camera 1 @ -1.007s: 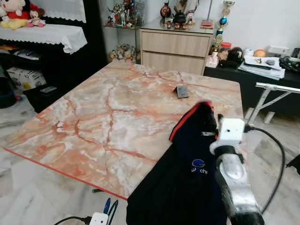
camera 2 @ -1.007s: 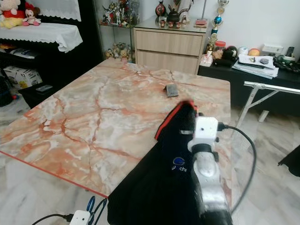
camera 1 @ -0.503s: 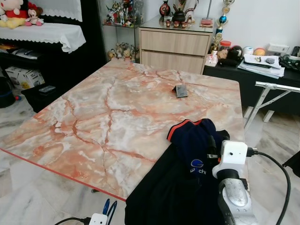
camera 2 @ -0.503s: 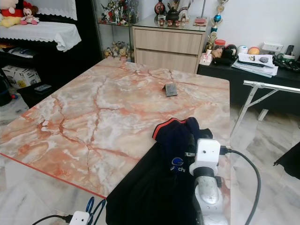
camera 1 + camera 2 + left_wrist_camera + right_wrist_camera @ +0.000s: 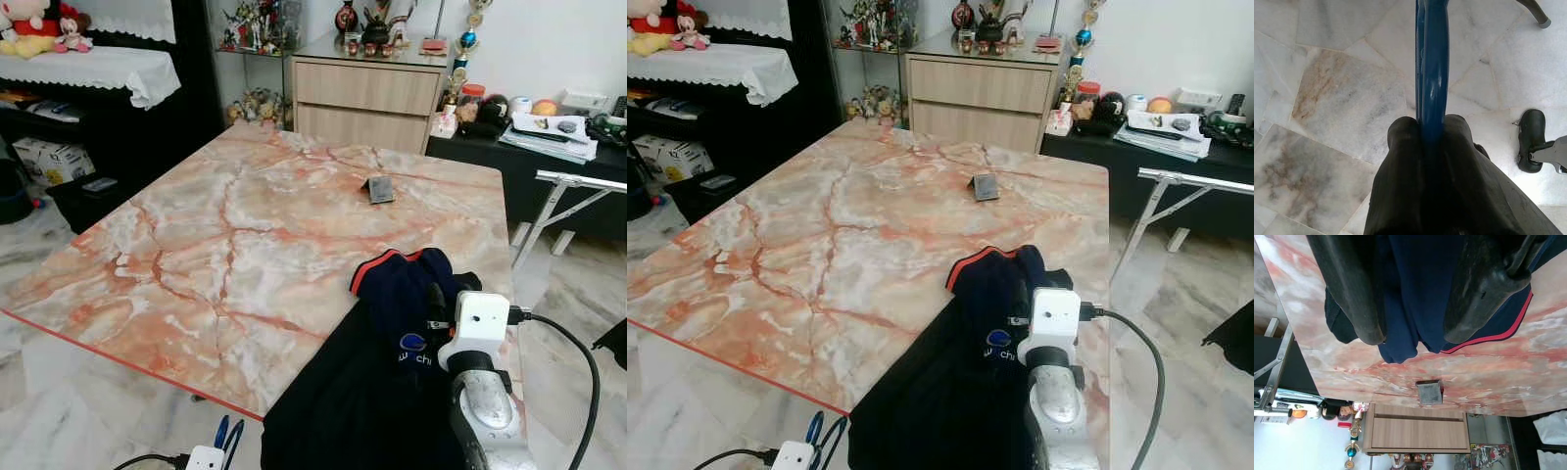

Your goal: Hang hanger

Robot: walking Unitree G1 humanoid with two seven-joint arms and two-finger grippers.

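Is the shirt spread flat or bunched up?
Bunched. The shirt is heaped at the table edge, collar crumpled on the marble, the rest draping over the side, with the right gripper open around it.

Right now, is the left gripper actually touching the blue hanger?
Touching. The left wrist view shows the left gripper with both black fingers pressed against the blue hanger, which runs out from between them with no gap.

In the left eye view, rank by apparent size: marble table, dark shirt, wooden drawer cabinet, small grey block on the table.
1. Marble table
2. Dark shirt, though it lies nearest the camera
3. Wooden drawer cabinet, though farthest away
4. Small grey block
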